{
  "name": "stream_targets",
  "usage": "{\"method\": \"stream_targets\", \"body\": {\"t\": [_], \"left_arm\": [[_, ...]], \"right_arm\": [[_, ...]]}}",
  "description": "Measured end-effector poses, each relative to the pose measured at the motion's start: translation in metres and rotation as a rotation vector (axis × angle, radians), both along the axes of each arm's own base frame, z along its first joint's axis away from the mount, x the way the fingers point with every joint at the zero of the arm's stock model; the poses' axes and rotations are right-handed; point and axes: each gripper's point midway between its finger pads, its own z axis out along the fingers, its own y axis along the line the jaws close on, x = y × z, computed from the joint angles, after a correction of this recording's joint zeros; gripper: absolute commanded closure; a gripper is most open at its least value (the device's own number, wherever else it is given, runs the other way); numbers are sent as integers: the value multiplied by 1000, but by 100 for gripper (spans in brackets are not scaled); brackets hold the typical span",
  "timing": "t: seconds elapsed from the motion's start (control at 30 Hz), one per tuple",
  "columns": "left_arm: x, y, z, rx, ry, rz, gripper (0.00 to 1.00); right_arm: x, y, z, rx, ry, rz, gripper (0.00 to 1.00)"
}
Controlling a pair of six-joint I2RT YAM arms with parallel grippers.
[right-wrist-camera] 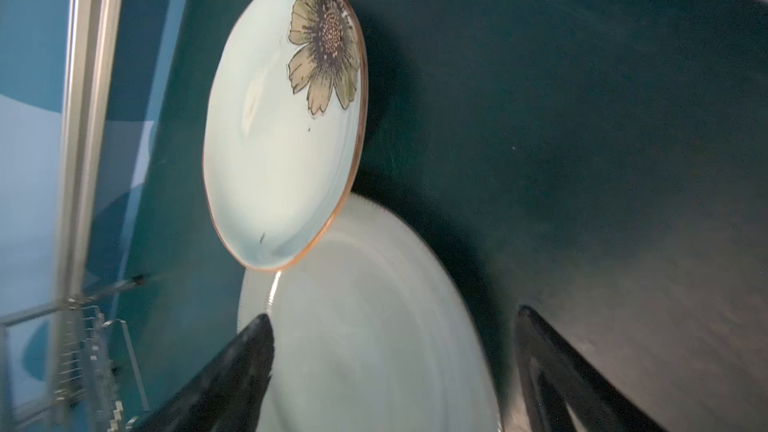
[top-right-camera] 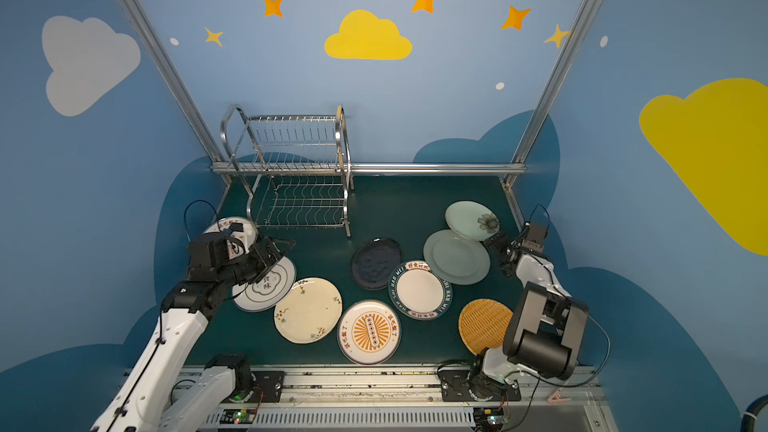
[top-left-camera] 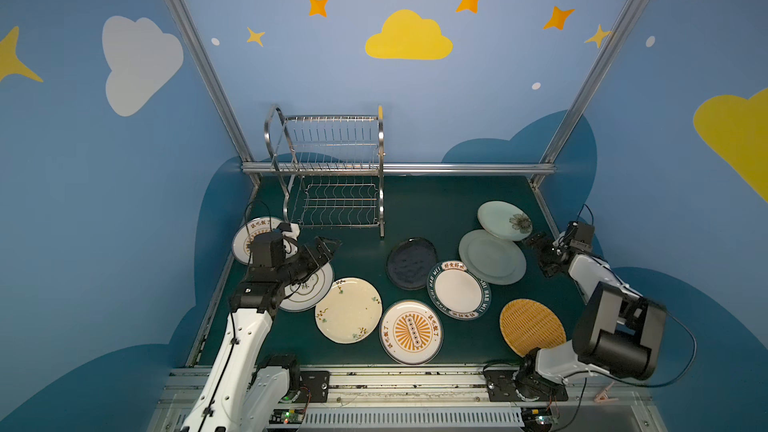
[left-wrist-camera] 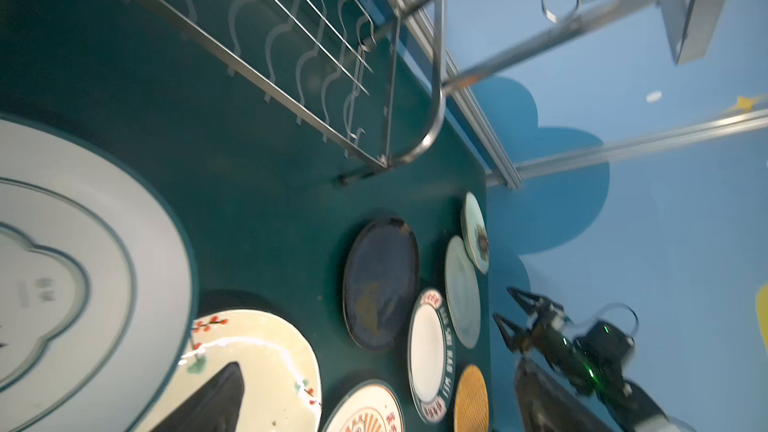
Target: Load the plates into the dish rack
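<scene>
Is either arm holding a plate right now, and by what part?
Nothing is held. The left gripper is open over the cloud plate. The right gripper is open at the plain green plate's rim, not closed on it.

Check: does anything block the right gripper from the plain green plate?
Nothing visible stands between the right gripper and the plain green plate, but the flower plate lies over that plate's back edge.
</scene>
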Motion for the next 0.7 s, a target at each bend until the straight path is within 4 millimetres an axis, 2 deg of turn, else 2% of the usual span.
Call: {"method": "stream_targets", "body": {"t": [0.13,0.3,0.5,0.7], "left_arm": [[-3,-36,0,-25,12,-153,0],[-2,-68,9,-23,-10,-279,0],[8,-84,14,-31,-22,-347,0],[8,-88,12,-41,-19,-378,0]], "right_arm": [[31,-16,-3,147,-28,17,16],[32,-15,-21,267,-14,26,15],[41,-6,-29,329,-12,57,20],[56,-1,-39,373,-7,79,24]]}}
